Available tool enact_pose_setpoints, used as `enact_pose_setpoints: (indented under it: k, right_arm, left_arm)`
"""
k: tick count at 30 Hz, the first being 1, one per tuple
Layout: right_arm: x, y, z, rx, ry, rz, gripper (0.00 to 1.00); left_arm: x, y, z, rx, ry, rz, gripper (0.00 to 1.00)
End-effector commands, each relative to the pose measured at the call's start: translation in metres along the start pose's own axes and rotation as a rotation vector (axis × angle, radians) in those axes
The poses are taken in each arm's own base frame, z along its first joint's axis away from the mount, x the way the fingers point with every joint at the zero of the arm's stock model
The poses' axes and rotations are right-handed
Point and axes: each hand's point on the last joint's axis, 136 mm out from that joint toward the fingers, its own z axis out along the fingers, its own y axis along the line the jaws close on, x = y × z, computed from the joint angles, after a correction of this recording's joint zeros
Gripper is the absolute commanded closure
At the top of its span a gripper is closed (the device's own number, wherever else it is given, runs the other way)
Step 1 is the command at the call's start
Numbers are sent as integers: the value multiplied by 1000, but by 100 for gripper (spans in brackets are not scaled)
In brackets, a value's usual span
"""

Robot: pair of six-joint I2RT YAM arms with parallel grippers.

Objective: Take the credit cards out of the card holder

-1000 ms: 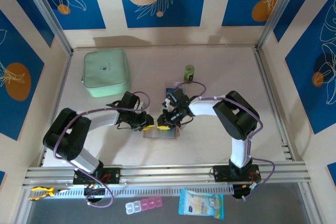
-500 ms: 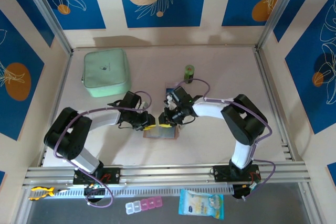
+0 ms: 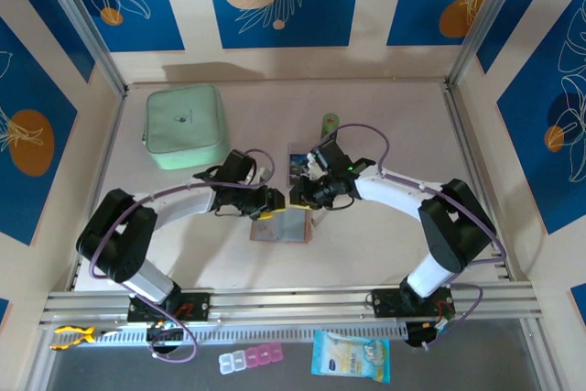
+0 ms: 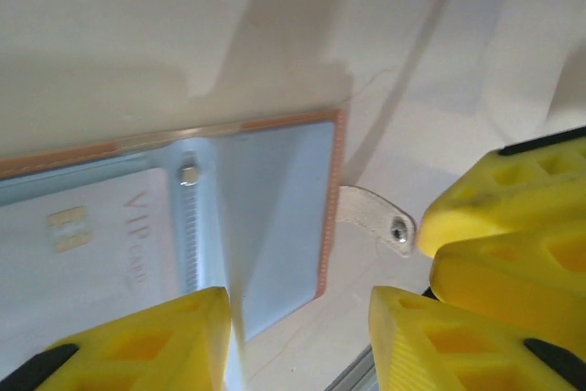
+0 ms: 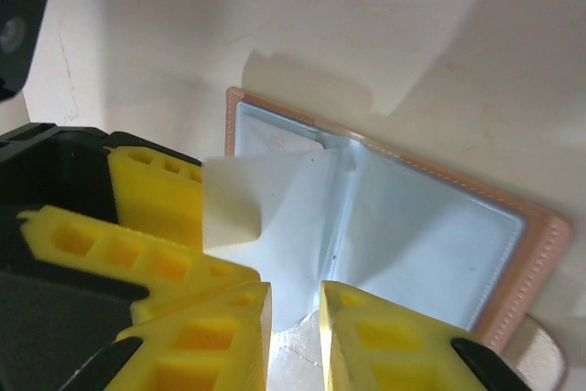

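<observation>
The card holder point(image 3: 279, 228) lies spread open on the table, tan rim outside and grey-blue pockets point(image 5: 439, 244) inside. A pale credit card marked VIP point(image 4: 92, 235) sits in one pocket. Another pale credit card point(image 5: 293, 226) tilts up out of the holder, and my right gripper point(image 5: 293, 336) is part open, holding nothing. My left gripper point(image 4: 298, 336) hangs open over the holder's corner point(image 4: 325, 226) by the snap tab point(image 4: 375, 217), holding nothing. From above, the left gripper point(image 3: 273, 203) and the right gripper point(image 3: 299, 195) meet at the holder's far edge. One dark blue credit card point(image 3: 298, 162) lies loose behind them.
A mint-green zip case point(image 3: 185, 125) sits at the back left. A small green cylinder point(image 3: 329, 123) stands behind the loose card. On the ledge below the arm bases lie a pill box point(image 3: 250, 357) and a blue snack packet point(image 3: 351, 355). Walls close in on three sides.
My left gripper has opened and let go. Both grippers have shifted toward the back of the table, and the right arm is raised higher. The loose blue card behind them shows more.
</observation>
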Motion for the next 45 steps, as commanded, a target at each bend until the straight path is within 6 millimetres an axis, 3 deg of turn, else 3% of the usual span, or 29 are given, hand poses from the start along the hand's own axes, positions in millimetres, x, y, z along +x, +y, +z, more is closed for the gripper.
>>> enact_pose_setpoints:
  k: [1,8,13,20,28,33,36,45]
  right_arm:
    - [-3,-5,-16,34,-31,11,77]
    - [-8,-15,-35,52,-84,47,77]
    - [-6,-17,-37,53,-83,51,76]
    - [-4,-14,-30,36,-64,58,76]
    - [2,-2,-11,13,-7,54,77]
    - [9,11,6,-6,43,40,78]
    - [12,18,16,-10,67,29,79]
    - [20,23,40,-5,130,38,80]
  left_arm:
    - [3,-13,9,18,43,12,52]
    - [6,-20,29,28,78,23,48]
    - [7,-22,37,31,88,26,46]
    - [6,-19,26,-2,64,54,46]
    - [-2,0,1,-55,8,51,48]
    - [-6,23,-16,-94,-25,24,54]
    - [-7,38,-21,-107,-29,3,64]
    - [0,71,-14,-145,9,-39,86]
